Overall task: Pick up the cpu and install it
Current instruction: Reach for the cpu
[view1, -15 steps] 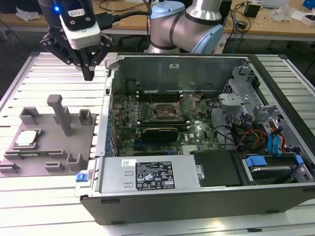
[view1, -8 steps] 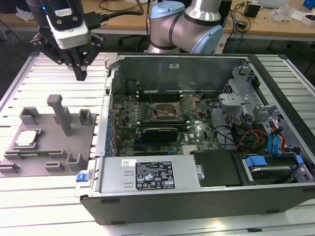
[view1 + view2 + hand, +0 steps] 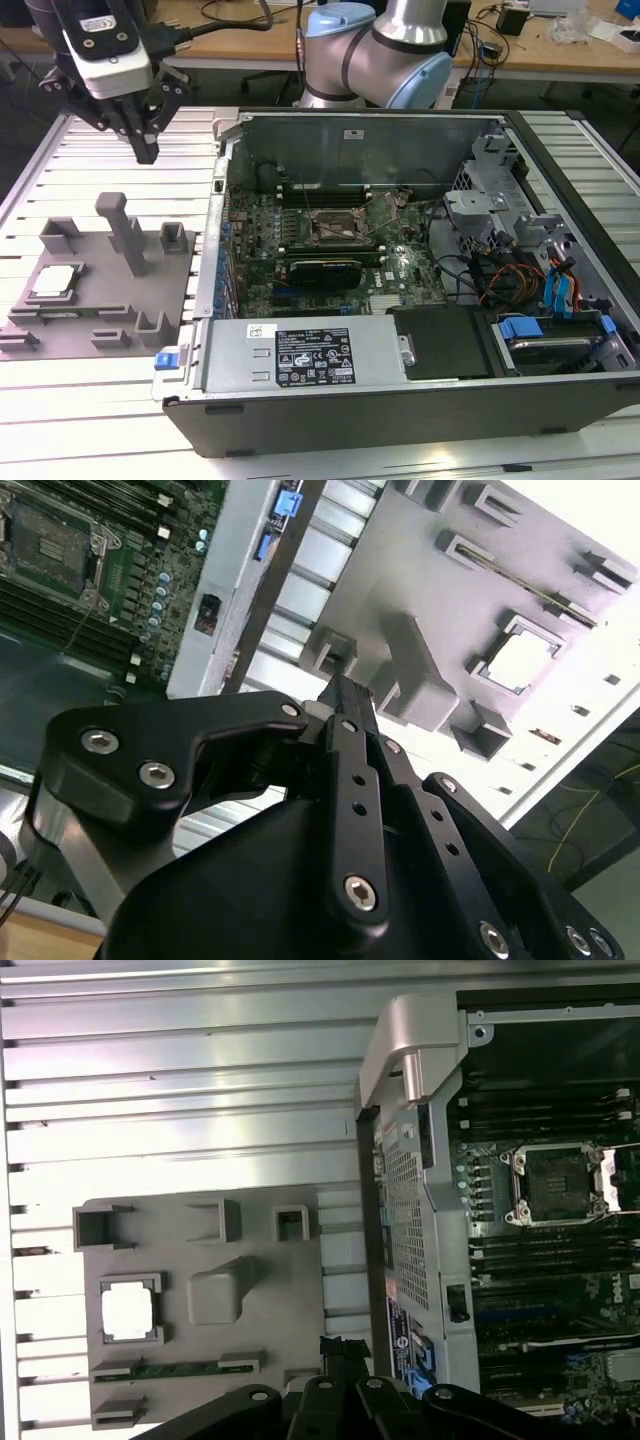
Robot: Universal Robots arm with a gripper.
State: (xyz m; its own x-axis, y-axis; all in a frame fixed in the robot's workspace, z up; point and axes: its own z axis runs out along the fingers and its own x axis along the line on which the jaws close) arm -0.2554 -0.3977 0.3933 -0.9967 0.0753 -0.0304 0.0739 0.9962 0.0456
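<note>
Hanging up near grey tray [image 3: 100, 268], gripper [image 3: 146, 155] is showing fingers pressed together, gripping nothing. Cpu [image 3: 55, 281] is sitting in tray pocket, well apart from gripper; socket [image 3: 335, 226] is lying inside pc case [image 3: 420, 400].

The arm [image 3: 392, 48] holds its jaws pointing down, closed and empty

The arm [image 3: 412, 22] is showing silver tubing with pale blue joint caps [image 3: 335, 25]; the black gripper [image 3: 146, 152] is bearing silver screws [image 3: 360, 893].
</note>
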